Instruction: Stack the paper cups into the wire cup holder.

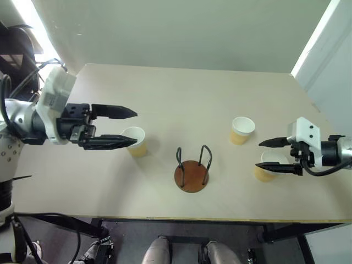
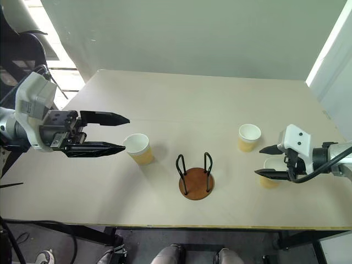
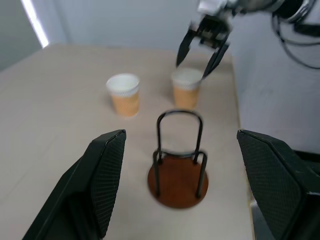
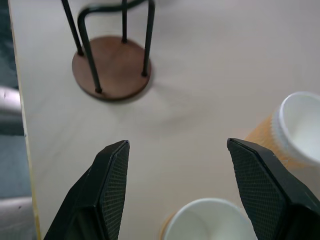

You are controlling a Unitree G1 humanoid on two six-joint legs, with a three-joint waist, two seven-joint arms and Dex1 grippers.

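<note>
- Wire cup holder (image 1: 192, 170) is standing empty near the front middle of the tabletop (image 1: 181, 93), two dark loops upright on the brown disc.
- Three paper cups are all sitting upright on the tabletop, none stacked: left cup (image 1: 135, 141), far right cup (image 1: 242, 130), near right cup (image 1: 268, 165).
- Left pincer (image 1: 131, 127) is hovering with fingers apart, holding nothing; tips are well higher than the left cup's rim, not touching it.
- Left arm is reaching in from the left, pincer pointing roughly level toward the right.
- Right pincer (image 1: 263, 155) is also spread wide, empty, tips straddling the near right cup from above; contact unclear.
- Right arm is coming in from the right edge, pincer angling down and leftward.
- Far right cup is sitting just beyond the right pincer, apart from it.
</note>
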